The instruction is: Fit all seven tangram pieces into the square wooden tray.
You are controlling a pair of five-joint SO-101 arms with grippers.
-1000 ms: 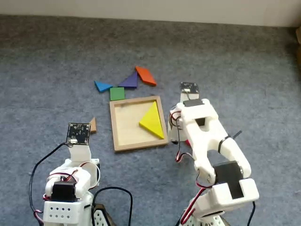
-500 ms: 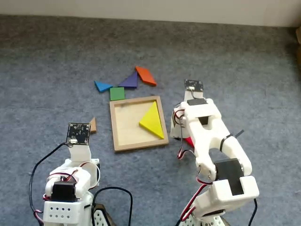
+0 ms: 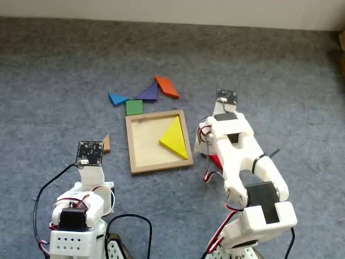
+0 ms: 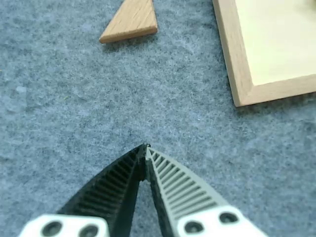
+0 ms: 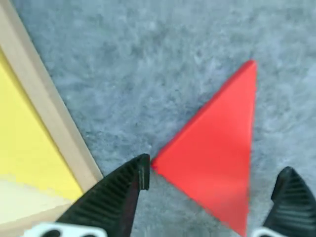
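Hovering shut left of the wooden tray (image 3: pixel 130 144), the left gripper (image 4: pixel 146 150) lies well apart from the red triangle (image 5: pixel 217 158); just right of the tray, the right gripper (image 5: pixel 215 175) straddles that piece, fingers spread wide.

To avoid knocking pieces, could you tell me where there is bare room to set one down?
Free: inside the tray, left of the yellow triangle, and the carpet beyond the orange piece. Crowded: along the tray's far edge by the green square, and right of it, where the right tool straddles the red triangle.
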